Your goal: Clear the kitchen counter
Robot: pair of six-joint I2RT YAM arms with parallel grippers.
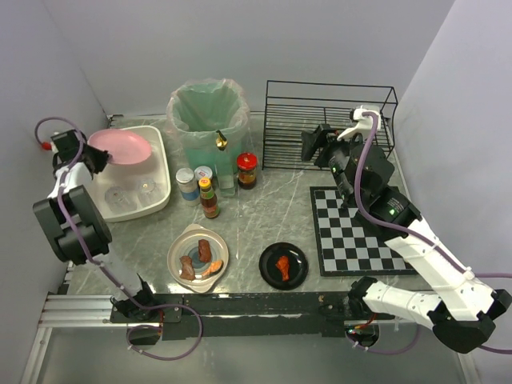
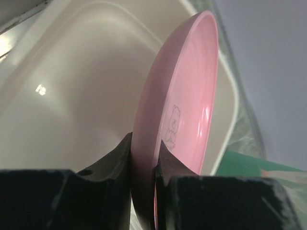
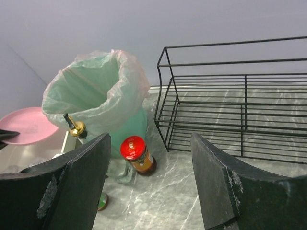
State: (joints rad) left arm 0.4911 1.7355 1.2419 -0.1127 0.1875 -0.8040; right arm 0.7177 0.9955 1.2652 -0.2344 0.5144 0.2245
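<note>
kitchen counter (image 1: 272, 216) fills the middle of the top view, grey marble look, rail at the near edge; fixed and stiff, probably slick so items may slide, and nothing on it to grab, so the grasps go on the items. left gripper (image 2: 144, 148) is clamped on the rim of a pink plate (image 2: 187, 96) held on edge over the white tub (image 2: 72, 72) at the far left; plate looks stiff, light and smooth, rim pinch seems right. right gripper (image 3: 148, 158) is spread wide, holding nothing, raised in front of the wire rack (image 1: 328, 120). on the counter: lined bin (image 1: 206, 112), red-lidded jar (image 1: 247, 170), small bottles (image 1: 209, 198), beige plate with food (image 1: 198, 256), black plate with a drumstick (image 1: 283, 266), checkered mat (image 1: 356, 232). jar and bottles crowd together by the bin, likely tip risk reaching in
</note>
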